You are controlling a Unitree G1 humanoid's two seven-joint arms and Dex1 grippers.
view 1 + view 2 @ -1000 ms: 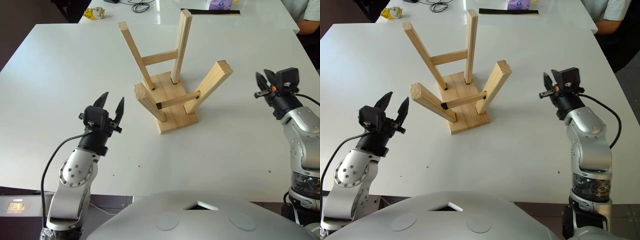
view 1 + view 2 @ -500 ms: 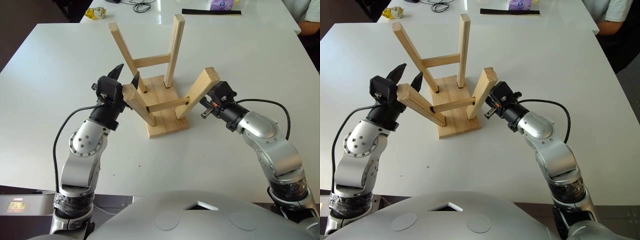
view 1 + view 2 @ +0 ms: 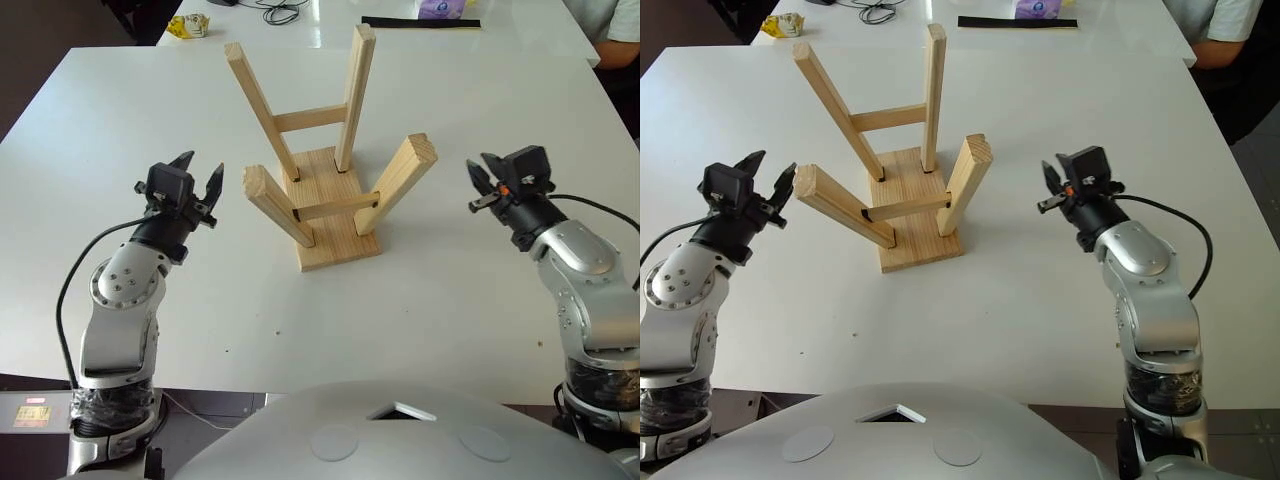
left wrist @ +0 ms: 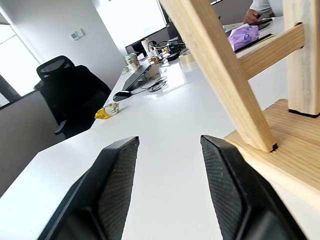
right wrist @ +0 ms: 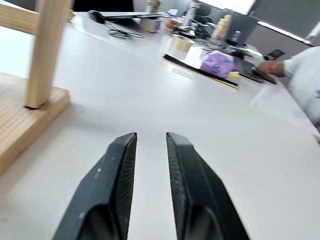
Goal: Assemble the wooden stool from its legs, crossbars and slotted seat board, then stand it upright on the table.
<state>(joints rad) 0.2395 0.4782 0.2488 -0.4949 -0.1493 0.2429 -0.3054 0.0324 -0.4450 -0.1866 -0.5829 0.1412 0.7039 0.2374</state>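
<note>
The stool [image 3: 320, 190] looks put together already, but it sits upside down in the middle of the worktop [image 3: 120, 110]. Its seat board [image 3: 335, 245] lies flat, and four legs [image 3: 275, 205] point up and splay outward. One crossbar [image 3: 312, 118] ties the far pair of legs and another [image 3: 335, 207] ties the near pair. As I judge it, what is left is turning the stool over and standing it on its legs.

The left pincer [image 3: 200, 167] hangs just beside the near left leg with its fingers partly open, pinching nothing. The right pincer [image 3: 476, 186] sits well off to the other side, its fingers parted by a narrow gap and likewise empty.

I cannot tell how deep the legs sit in their slots, or whether every joint is tight. The crossbar ends are too small to judge.
</note>
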